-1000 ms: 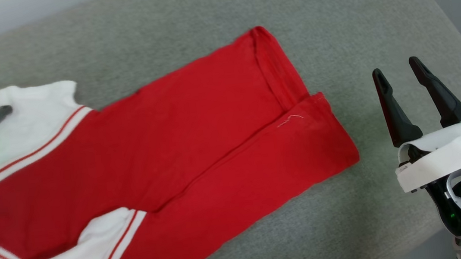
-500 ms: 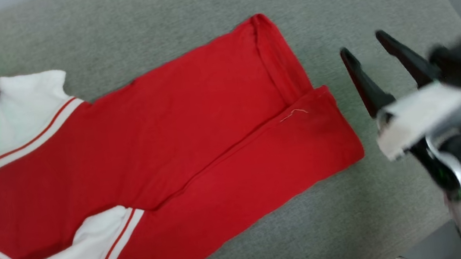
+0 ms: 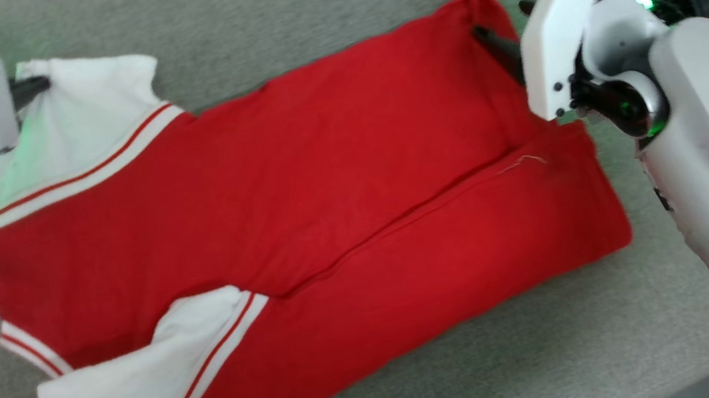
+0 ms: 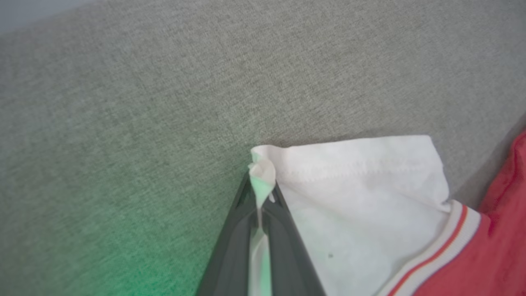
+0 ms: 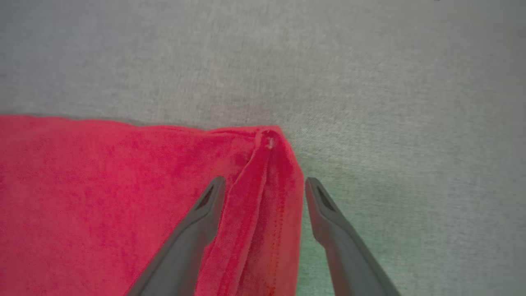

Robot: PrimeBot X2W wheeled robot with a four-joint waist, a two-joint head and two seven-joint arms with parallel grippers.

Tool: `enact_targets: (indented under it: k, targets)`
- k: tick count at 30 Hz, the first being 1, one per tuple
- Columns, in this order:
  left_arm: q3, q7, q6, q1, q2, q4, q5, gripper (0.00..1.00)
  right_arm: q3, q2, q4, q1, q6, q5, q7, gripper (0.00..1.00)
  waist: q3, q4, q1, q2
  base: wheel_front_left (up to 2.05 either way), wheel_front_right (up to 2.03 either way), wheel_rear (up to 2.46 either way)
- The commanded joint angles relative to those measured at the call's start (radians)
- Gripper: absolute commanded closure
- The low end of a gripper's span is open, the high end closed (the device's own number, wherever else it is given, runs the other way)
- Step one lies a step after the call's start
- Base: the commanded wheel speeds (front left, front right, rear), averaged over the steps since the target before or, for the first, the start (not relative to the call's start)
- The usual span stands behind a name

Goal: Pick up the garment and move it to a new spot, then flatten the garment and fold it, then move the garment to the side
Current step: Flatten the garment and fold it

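The garment [image 3: 326,182], red with white panels and red-white stripe trim, lies spread and folded lengthwise on the grey cushion [image 3: 321,22]. Its "23" is hidden. My left gripper [image 3: 38,85] is at the far left, shut on the corner of a white sleeve [image 4: 353,197]. The pinched fabric shows between the closed left gripper [image 4: 261,193] tips. My right gripper [image 3: 499,17] hovers over the far right corner of the garment. In the right wrist view the right gripper [image 5: 265,185] is open, its fingers straddling the red hem corner [image 5: 267,164].
Bare grey cushion surrounds the garment, with wide room beyond it [image 5: 370,82] and to the left [image 4: 123,123]. The cushion's front edge runs across the lower right corner [image 3: 701,366]. My right forearm [image 3: 708,138] hangs over the cushion's right side.
My right gripper swung from beside the garment's right edge up to its far right corner, still open. The head camera shifted. My left gripper closed on the white sleeve.
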Motion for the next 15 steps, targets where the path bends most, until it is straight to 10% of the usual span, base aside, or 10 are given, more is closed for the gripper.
enact_targets:
  k: [1, 11, 12, 13, 15]
  targets:
    - [-0.030, 0.009, -0.003, 0.044, -0.025, -0.002, -0.004, 1.00, 0.024, 0.002, 0.022, -0.019, -0.001, 0.007, 0.007, 0.00, 0.022, 0.029, 0.0000, 0.0000, 0.00, 0.00, 0.00]
    - [-0.061, -0.005, -0.003, 0.048, -0.030, -0.048, -0.020, 1.00, 0.118, -0.013, 0.201, -0.098, -0.001, 0.058, -0.005, 0.00, 0.033, 0.054, 0.0000, 0.0000, 0.00, 0.00, 0.00]
    - [-0.063, -0.008, -0.003, 0.049, -0.031, -0.050, -0.023, 1.00, 0.122, -0.016, 0.215, -0.102, -0.001, 0.059, -0.016, 0.19, 0.031, 0.056, 0.0000, 0.0000, 0.00, 0.00, 0.00]
    - [-0.064, -0.013, -0.003, 0.049, -0.033, -0.052, -0.024, 1.00, 0.124, -0.018, 0.227, -0.106, -0.001, 0.059, -0.028, 0.82, 0.030, 0.059, 0.0000, 0.0000, 0.00, 0.00, 0.00]
    - [-0.064, -0.024, -0.003, 0.046, -0.040, -0.059, -0.030, 1.00, 0.129, -0.021, 0.248, -0.117, -0.001, 0.066, -0.052, 1.00, 0.027, 0.066, 0.0000, 0.0000, 0.00, 0.00, 0.00]
